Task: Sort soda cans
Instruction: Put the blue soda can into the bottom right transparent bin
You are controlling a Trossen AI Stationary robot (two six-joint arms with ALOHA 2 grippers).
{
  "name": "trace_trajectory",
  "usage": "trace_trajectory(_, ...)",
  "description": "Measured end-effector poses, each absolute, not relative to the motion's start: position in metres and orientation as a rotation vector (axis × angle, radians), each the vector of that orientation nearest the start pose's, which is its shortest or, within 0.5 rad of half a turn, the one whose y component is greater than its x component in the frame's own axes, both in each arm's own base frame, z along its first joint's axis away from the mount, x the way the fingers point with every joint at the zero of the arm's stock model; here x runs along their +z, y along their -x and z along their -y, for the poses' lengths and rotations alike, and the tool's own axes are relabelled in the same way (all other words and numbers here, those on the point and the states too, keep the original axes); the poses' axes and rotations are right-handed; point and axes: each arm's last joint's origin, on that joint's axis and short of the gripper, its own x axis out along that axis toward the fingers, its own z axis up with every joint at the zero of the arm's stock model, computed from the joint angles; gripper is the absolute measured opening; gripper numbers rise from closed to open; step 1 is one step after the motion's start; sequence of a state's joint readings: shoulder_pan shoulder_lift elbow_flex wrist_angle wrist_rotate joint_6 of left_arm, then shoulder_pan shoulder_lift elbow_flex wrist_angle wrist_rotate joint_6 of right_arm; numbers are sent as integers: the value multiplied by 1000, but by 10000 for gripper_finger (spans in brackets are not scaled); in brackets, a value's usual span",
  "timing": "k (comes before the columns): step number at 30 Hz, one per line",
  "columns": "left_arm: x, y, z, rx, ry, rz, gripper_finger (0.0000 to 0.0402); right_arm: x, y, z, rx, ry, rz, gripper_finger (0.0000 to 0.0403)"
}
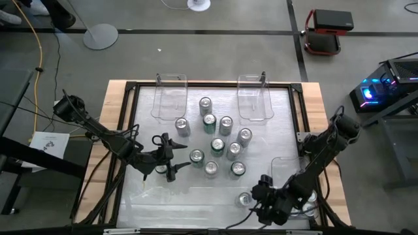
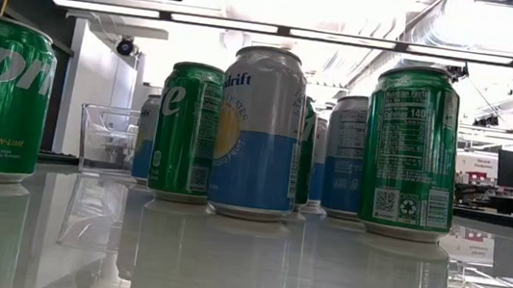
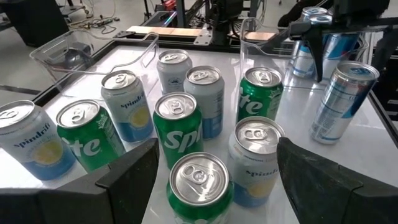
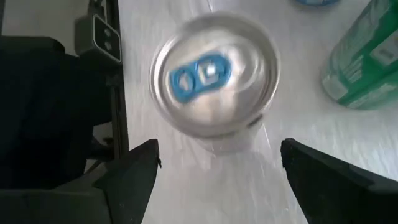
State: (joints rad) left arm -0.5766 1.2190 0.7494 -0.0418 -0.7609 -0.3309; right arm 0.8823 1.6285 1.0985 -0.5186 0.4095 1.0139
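Several soda cans (image 1: 219, 143), green, pale blue-and-white and silver, stand upright in a cluster on the white table top (image 1: 147, 189). My left gripper (image 1: 175, 158) is open at the cluster's left side, its fingers (image 3: 130, 174) wide apart and pointing at the nearest green can (image 3: 199, 186). Close to the table's near edge, my right gripper (image 1: 260, 196) is open and slants down just right of a lone silver can with a blue tab (image 4: 214, 74), which stands ahead of its fingertips (image 4: 140, 168). Neither gripper touches a can.
Two clear plastic bins (image 1: 170, 98) (image 1: 255, 98) sit at the table's far edge. A third clear bin (image 1: 287, 173) lies at the near right under my right arm, with cans (image 3: 311, 37) in it. Bare table shows at the near left.
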Motion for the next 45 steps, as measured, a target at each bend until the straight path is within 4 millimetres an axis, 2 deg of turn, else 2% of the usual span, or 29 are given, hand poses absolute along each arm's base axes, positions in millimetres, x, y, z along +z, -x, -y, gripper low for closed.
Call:
trace_trajectory(4,251,-222,121,243,8,-365,303,211,-211,-247,-57,-306,-912,326)
trace_trajectory(8,250,-222,121,243,7,-366,303,215,-211,-249,-112,-249,-770,326)
trace_trajectory(15,250,-222,120,245,12,-367,303,221,-220,-250,-87,-153,-666,326)
trace_trajectory(26,250,-222,121,245,21,-369,303,222,-227,-249,-28,-87,-662,326)
trace_trajectory(34,249,-222,120,245,23,-373,303,199,-232,-256,-25,-59,-720,324)
trace_trajectory(45,249,-222,120,247,32,-373,303,200,-234,-257,-34,-66,-688,292)
